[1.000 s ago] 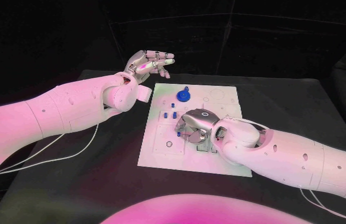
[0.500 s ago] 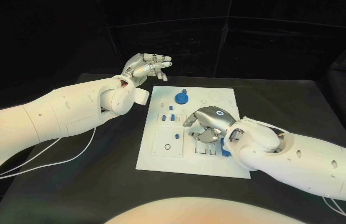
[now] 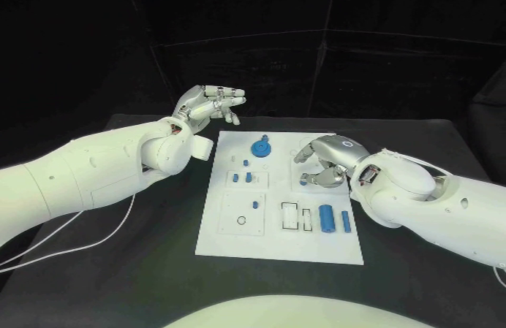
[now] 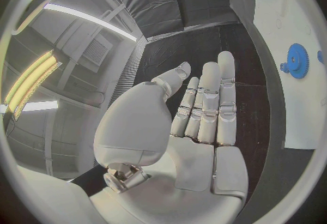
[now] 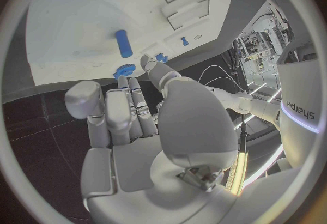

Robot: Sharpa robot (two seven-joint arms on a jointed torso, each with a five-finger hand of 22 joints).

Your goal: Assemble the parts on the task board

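**Now: both hands off the parts**

Left hand [image 3: 210, 101] raised beyond the task board [image 3: 238, 233], fingers loosely curled and apart, holding nothing. Right hand [image 3: 327, 160] over the board's far right portion, fingers curled downward; cannot tell whether it pinches anything. Blue gear part [image 3: 260, 147] lies between the hands. Two blue cylinder parts [image 3: 336, 219] sit just nearer than the right hand. Board rests on the bench [image 3: 126, 269].

Black table [image 3: 126, 269] w/ white task board [image 3: 238, 237] mid-top
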